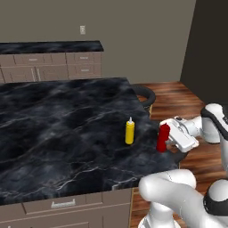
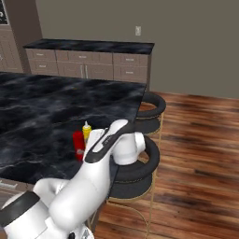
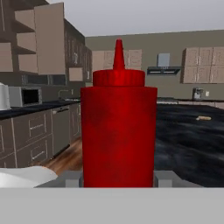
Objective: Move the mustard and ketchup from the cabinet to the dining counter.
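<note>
The ketchup (image 1: 163, 137) stands upright between the end effector (image 1: 168, 139) fingers — clamped, near the worktop (image 1: 67, 129) edge — beside the mustard (image 1: 129, 131).

Bare dining counter (image 1: 53, 129) left of mustard (image 1: 129, 132) (stools (image 2: 140, 161) rightward)

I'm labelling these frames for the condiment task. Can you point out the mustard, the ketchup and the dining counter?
mustard (image 1: 129, 132): left base view, middle of the yellow body.
ketchup (image 3: 119, 131): hand view, front of the red body.
dining counter (image 1: 58, 129): left base view, bare black marble top.
</note>
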